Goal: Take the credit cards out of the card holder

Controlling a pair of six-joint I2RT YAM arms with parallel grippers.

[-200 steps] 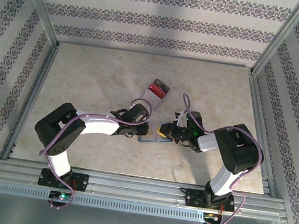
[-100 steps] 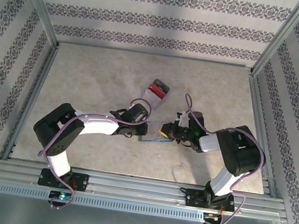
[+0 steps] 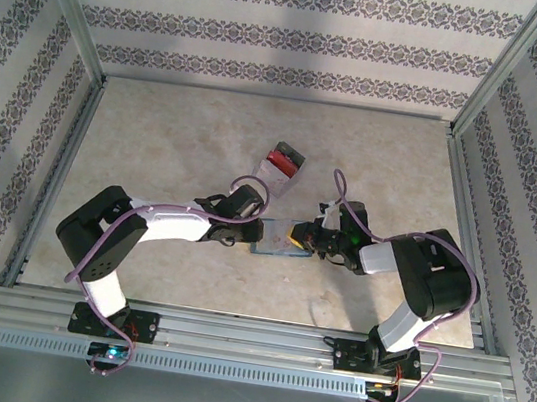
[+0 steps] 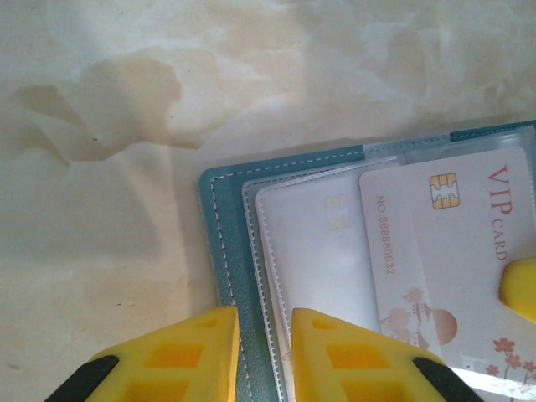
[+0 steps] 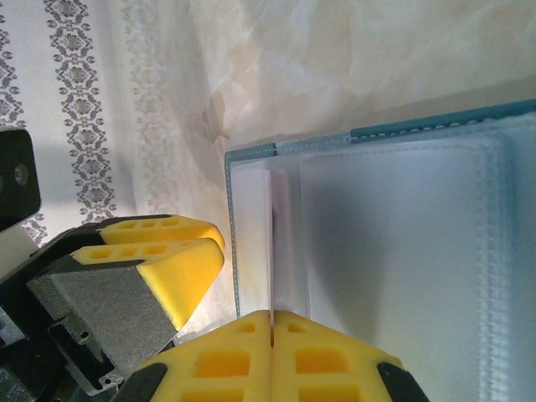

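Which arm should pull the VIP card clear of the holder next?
Right. The right gripper is shut on the VIP card at its edge, so it probably only needs to draw back. The left gripper stands at the card holder by its teal edge, better for bracing.

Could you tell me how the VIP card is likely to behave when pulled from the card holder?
The VIP card looks thin, flat and smooth: probably stiff, light and somewhat slippery. The clear sleeves of the card holder may flex and drag.

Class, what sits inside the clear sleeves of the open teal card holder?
A pale VIP card with a gold chip overlaps a white card. Anything beneath them is covered.
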